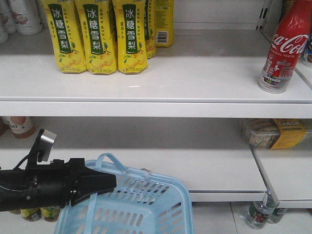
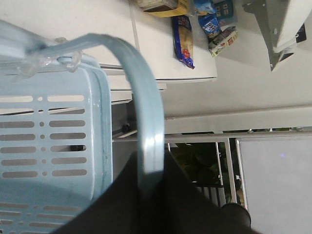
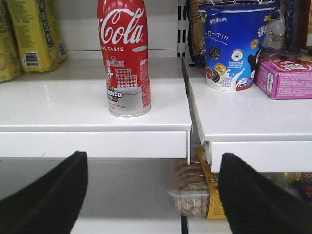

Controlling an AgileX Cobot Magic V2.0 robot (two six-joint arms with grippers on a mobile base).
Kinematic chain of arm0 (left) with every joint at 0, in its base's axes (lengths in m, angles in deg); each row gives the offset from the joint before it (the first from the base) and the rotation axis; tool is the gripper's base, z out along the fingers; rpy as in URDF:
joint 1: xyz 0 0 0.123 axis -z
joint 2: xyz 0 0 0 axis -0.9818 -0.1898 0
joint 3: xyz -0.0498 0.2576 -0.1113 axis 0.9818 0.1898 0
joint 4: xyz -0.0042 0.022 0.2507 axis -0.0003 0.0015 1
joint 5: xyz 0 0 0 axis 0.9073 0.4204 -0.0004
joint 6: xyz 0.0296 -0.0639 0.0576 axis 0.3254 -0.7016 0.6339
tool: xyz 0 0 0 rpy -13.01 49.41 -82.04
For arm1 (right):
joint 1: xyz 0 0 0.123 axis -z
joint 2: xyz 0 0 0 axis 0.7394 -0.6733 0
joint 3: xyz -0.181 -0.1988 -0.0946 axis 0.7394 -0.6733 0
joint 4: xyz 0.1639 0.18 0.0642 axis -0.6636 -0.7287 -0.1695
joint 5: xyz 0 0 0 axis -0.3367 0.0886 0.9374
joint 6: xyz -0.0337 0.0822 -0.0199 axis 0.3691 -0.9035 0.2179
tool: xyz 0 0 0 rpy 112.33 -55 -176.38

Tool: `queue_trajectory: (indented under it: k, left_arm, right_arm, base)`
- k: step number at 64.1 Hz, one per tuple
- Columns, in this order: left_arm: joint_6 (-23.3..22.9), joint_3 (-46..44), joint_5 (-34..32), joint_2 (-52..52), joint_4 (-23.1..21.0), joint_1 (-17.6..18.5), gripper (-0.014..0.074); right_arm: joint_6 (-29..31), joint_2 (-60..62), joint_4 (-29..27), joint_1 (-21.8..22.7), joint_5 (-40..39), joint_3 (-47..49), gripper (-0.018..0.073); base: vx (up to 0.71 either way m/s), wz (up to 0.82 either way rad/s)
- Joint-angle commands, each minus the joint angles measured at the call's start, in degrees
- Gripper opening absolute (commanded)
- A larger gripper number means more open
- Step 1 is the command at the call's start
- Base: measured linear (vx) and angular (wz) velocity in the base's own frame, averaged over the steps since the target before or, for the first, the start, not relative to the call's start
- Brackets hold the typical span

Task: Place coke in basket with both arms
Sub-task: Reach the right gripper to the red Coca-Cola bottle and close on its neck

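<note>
coke (image 3: 124, 58) untouched, right fingers (image 3: 44, 195) wide apart, left fingers (image 2: 185, 209) gripping basket handle (image 2: 146, 131)

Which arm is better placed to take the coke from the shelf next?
Right. The right gripper, open, faces the coke on the shelf; the left gripper is shut on the basket handle.

Front view faced shelves (image 1: 146, 83) mid-range | left wrist sat close on basket (image 2: 48, 146) | right wrist faced coke (image 3: 123, 58) closely, shared with front

White shop shelves (image 1: 161, 80), pale tiled floor (image 1: 214, 219), even light
</note>
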Motion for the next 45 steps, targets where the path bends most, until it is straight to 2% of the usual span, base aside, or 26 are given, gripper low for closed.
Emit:
queue_trajectory:
  k: [1, 23, 29, 37, 45]
  left_arm:
    - [0.1, -1.1, 3.8, 1.8, -5.2, 0.1, -0.0006]
    - [0.1, -1.1, 3.8, 1.8, -5.2, 0.1, -0.0006]
    - [0.1, -1.1, 3.8, 1.8, -5.2, 0.1, -0.0006]
    - [0.1, -1.1, 3.8, 1.8, -5.2, 0.1, -0.0006]
    - [0.1, -1.1, 3.8, 1.8, -5.2, 0.1, -0.0006]
  right_arm:
    - [0.5, -2.2, -0.1, 0.0, -5.9, 2.5, 0.0531]
    - [1.1, -13.7, -0.1, 0.0, -5.2, 17.6, 0.0524]
    - [1.4, -17.3, -2.0, -0.2, -4.8, 21.9, 0.0524]
    - [6.0, -22.8, -2.8, -3.9, -3.4, 27.2, 0.0524]
    - [8.0, -26.6, -2.8, -7.1, -5.6, 30.4, 0.0524]
  base:
    - [0.0, 0.0]
    - [0.0, 0.0]
    - [0.0, 0.0]
    - [0.0, 0.0]
    - [0.0, 0.0]
